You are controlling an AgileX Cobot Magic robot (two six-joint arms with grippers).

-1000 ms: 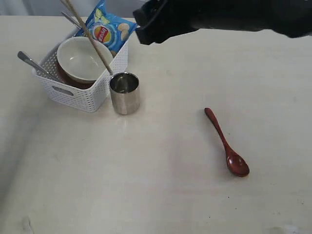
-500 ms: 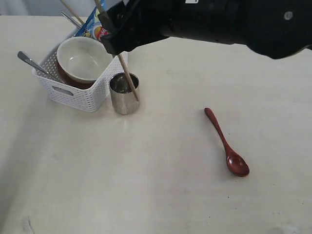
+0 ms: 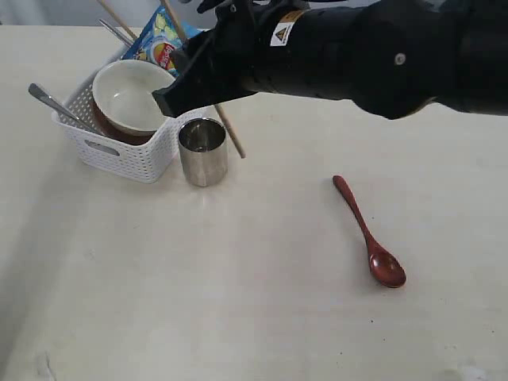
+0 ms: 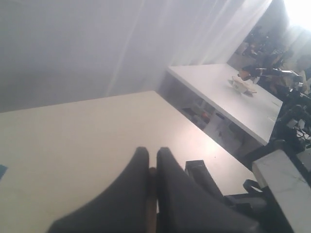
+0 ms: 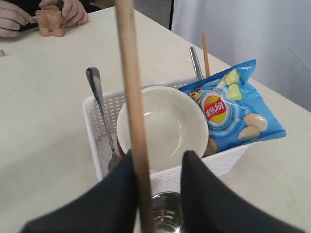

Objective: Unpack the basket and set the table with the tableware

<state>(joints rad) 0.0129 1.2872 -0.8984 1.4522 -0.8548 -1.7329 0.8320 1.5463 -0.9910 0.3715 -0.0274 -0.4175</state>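
The white basket (image 3: 127, 159) holds the cream bowl (image 3: 131, 95) on the reddish-brown plate (image 3: 107, 127), steel cutlery (image 3: 51, 101) and one chopstick (image 3: 117, 20). The steel cup (image 3: 203, 151) stands against the basket. Right of the middle of the table (image 3: 262, 302) lies the red spoon (image 3: 369, 234). A second chopstick (image 3: 230, 135) slants down just right of the cup. My left gripper (image 4: 152, 151) is shut on that chopstick (image 4: 152, 194) and is outside the exterior view. My right gripper (image 5: 160, 158) is open above the cup (image 5: 167, 218), and the chopstick (image 5: 131, 97) leans along one finger.
A blue chip bag (image 3: 159, 44) leans on the basket's far corner. My right arm (image 3: 357, 55) spans the back of the table from the right. A person's hands (image 5: 58, 12) rest on the table beyond the basket (image 5: 95, 136). Another table (image 4: 228, 92) stands past the edge.
My right arm has swept left until its gripper is over the basket and cup. The held chopstick has moved right, from over the bowl to just right of the cup.
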